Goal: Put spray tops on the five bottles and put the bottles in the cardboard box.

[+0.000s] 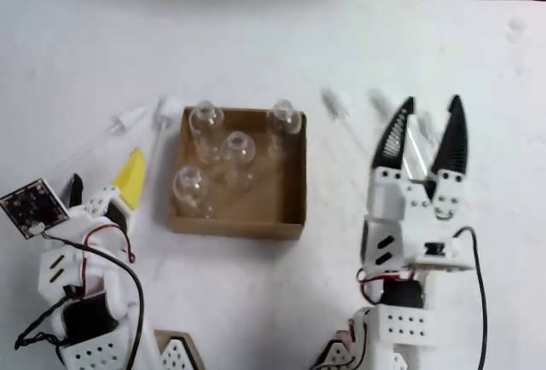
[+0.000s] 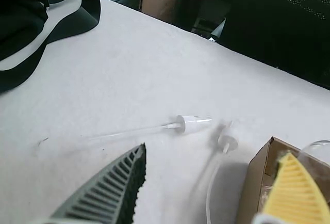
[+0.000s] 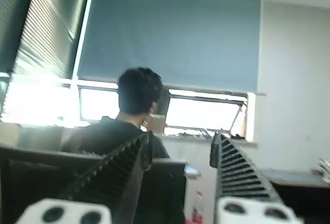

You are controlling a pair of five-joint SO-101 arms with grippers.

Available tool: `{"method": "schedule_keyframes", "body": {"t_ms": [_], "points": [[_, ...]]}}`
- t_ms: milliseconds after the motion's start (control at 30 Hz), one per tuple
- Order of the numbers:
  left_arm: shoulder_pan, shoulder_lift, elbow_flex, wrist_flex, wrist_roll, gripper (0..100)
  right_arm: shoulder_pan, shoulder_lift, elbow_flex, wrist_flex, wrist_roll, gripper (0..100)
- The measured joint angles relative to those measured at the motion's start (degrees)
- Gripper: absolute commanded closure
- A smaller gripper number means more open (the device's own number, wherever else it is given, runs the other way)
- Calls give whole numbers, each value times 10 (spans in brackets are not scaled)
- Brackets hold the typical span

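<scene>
Both my pincers are released. My left pincer (image 1: 105,170) hangs low over the desk (image 1: 256,37) just beside the cardboard box (image 1: 239,223), fingers spread wide with nothing between them. My right pincer (image 1: 432,104) is well apart on the box's other side, also gaping and empty, tilted up toward the room.

Four bottles (image 1: 237,150) stand close together in the box, and their necks look bare to me. A glassy glint under my right pincer may be the fifth; I cannot tell. Two spray tops (image 2: 188,122) lie near my left fingers, their long thin tubes trailing across the desk. Another pair of spray tops (image 1: 334,102) lies between the box and my right pincer.

The trouble I foresee is that the tops are small and light, so a closing finger may flick one away or kink its tube. The bottles are crowded, so feeding a tube into one could tip its neighbour. My yellow finger (image 1: 132,174) sits near enough to the box wall to shove it.
</scene>
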Motion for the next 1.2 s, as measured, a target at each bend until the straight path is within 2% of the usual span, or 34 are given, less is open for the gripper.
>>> {"method": "schedule_keyframes", "body": {"t_ms": [233, 433, 600, 733, 867, 1033, 1200], "points": [[0, 0, 0, 0, 0, 635, 120, -150, 0, 326, 0, 843], [0, 0, 0, 0, 0, 635, 163, -210, 0, 565, 0, 840], [0, 0, 0, 0, 0, 635, 170, -197, 0, 644, 11, 843], [0, 0, 0, 0, 0, 635, 156, -193, 1, 664, 114, 840], [0, 0, 0, 0, 0, 635, 142, -180, -29, 695, 134, 840], [0, 0, 0, 0, 0, 635, 130, -92, -167, 790, 138, 841], [0, 0, 0, 0, 0, 635, 113, 128, -361, 856, 148, 843]]}}
